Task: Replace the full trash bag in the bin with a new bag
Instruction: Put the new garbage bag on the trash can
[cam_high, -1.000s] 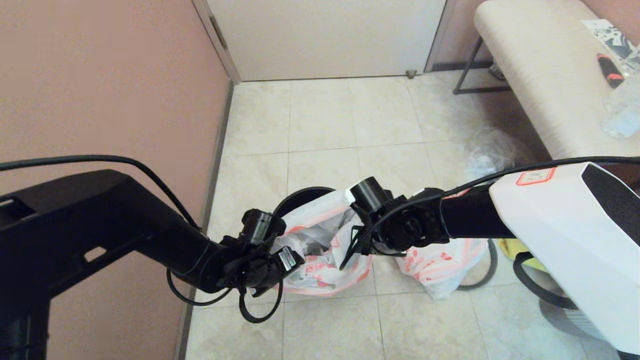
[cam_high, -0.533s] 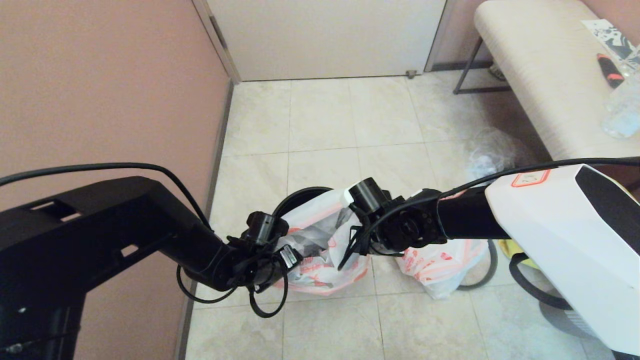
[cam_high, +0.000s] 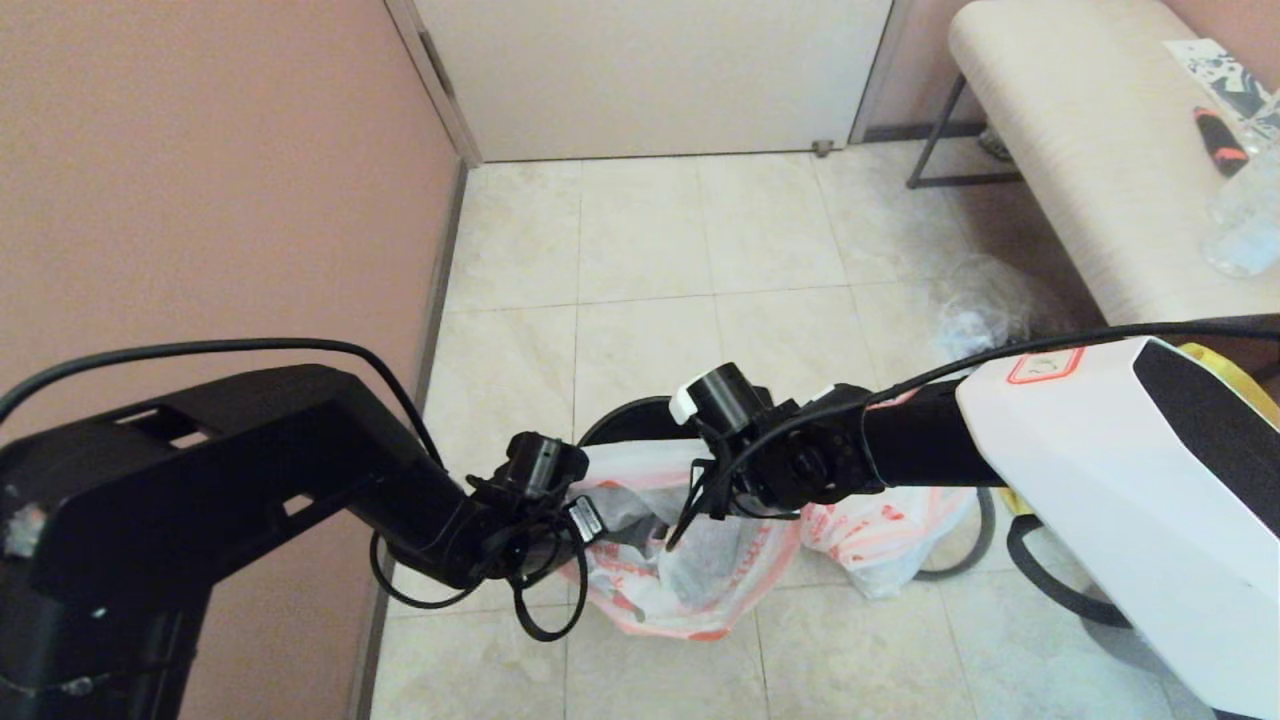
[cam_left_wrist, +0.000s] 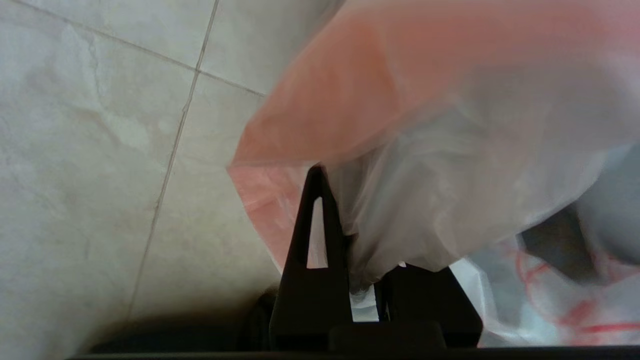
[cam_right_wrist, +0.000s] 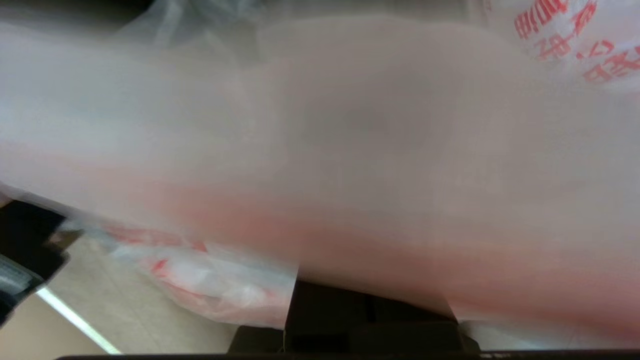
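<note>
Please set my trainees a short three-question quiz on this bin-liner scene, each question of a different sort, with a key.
1. Fill the gap: the round bin is ___ in colour.
2. Where is the full trash bag? A: on the bench. B: on the floor, to the robot's right of the bin. C: hanging from the door.
3. True or false: the left hand is shut on the plastic of the new bag.
Key: 1 black; 2 B; 3 true.
</note>
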